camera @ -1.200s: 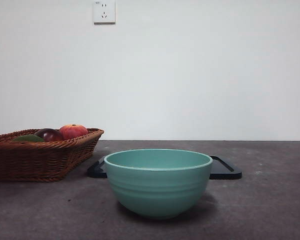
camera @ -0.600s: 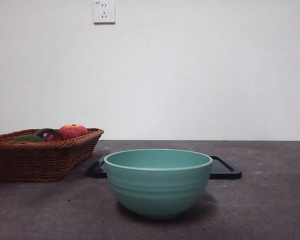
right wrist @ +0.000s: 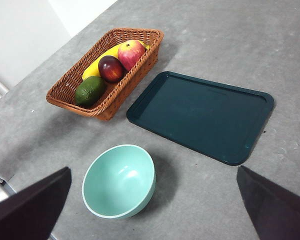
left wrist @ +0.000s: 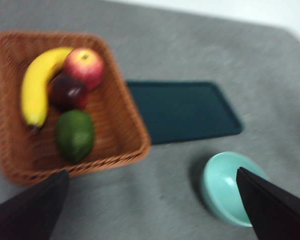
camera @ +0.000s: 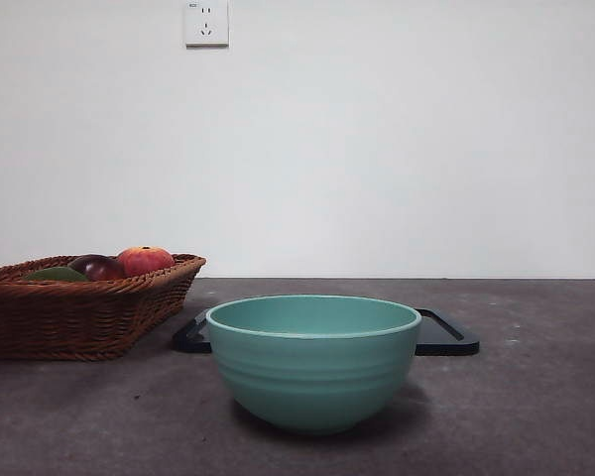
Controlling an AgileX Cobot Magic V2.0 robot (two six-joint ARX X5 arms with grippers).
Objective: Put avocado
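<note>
The avocado (left wrist: 75, 134) is seen lying in the wicker basket (left wrist: 125, 117), while both grippers are held spread wide above the table.

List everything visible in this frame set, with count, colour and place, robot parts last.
avocado: one, dark green, in the basket at its end nearest the bowl.
maroon fruit: one, dark maroon, in the basket between avocado and apple.
apple: one, red-yellow, in the basket.
banana: one, yellow, along the basket's side.
basket: one, brown wicker, beside the tray.
tray: one, dark teal, on the table.
bowl: one, mint green, on the table.
wall socket: one, white, on the wall.
left gripper: black, open, raised over the table.
right gripper: black, open, raised over the table.
</note>
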